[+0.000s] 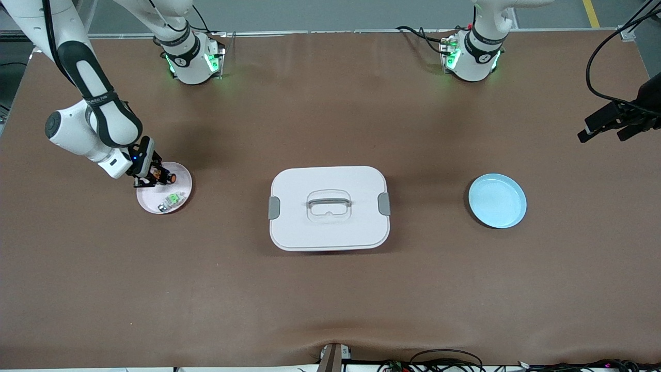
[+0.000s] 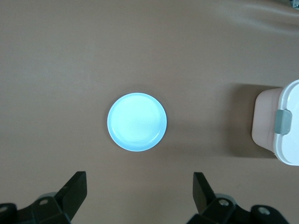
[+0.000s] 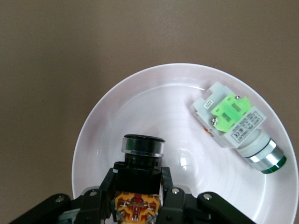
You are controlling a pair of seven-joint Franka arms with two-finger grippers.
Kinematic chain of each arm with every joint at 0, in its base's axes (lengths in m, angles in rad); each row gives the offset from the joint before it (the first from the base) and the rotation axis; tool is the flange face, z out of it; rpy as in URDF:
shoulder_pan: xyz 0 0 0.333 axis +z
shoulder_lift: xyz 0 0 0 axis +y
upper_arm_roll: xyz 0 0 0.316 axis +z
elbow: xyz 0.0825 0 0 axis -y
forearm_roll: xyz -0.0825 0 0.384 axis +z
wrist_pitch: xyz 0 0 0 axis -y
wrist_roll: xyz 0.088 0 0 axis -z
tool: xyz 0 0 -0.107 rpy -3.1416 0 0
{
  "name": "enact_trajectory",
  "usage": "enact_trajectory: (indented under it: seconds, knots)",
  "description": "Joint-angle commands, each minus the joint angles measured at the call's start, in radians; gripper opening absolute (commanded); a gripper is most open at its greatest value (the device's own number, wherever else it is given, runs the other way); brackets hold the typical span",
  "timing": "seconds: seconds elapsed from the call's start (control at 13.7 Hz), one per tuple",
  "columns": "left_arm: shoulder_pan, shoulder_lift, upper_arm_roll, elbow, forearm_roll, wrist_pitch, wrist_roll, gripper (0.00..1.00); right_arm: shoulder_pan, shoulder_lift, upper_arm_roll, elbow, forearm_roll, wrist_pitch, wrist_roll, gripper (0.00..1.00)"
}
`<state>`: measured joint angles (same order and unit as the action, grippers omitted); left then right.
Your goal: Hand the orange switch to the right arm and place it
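Observation:
My right gripper [image 1: 155,175] is shut on the orange switch [image 1: 166,177], low over the small pinkish-white plate [image 1: 184,187] at the right arm's end of the table. In the right wrist view the switch [image 3: 142,149] sits between the gripper's [image 3: 138,182] fingers, black body and orange terminal block showing, over the plate [image 3: 140,105]. I cannot tell whether the switch touches the plate. My left gripper [image 2: 140,198] is open and empty, high over the table beside the light blue plate [image 2: 137,122]; it is in the front view.
A green-and-silver switch [image 1: 173,199] lies on the pinkish-white plate, also in the right wrist view [image 3: 236,126]. A white lidded box [image 1: 329,207] with a handle stands mid-table. The light blue plate [image 1: 497,200] lies toward the left arm's end. My left gripper [image 1: 619,119] juts in there.

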<state>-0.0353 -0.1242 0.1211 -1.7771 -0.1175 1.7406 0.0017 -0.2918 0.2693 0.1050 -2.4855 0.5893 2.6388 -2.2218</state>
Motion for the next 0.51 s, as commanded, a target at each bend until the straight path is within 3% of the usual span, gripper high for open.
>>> enact_trajectory:
  seconds: [0.0, 0.07, 0.15, 0.22, 0.44]
  knots:
    - [-0.015, 0.014, 0.008, 0.050, 0.025, -0.001, 0.017, 1.00, 0.010, 0.007, 0.001, -0.007, 0.046, 0.044, -0.041, 0.00]
    - [-0.017, 0.038, 0.008, 0.080, 0.025, -0.001, 0.015, 1.00, 0.008, 0.011, 0.001, -0.006, 0.052, 0.044, -0.036, 0.00]
    - [-0.018, 0.061, 0.008, 0.109, 0.025, -0.001, 0.014, 1.00, 0.010, 0.013, -0.001, -0.006, 0.085, 0.040, -0.033, 0.23]
    - [-0.020, 0.078, 0.006, 0.140, 0.025, -0.001, 0.012, 1.00, 0.010, 0.016, -0.001, -0.006, 0.113, 0.032, -0.032, 0.99]
    - [-0.026, 0.121, 0.006, 0.209, 0.050, -0.004, 0.014, 1.00, 0.010, 0.014, 0.001, -0.003, 0.119, 0.027, -0.027, 1.00]
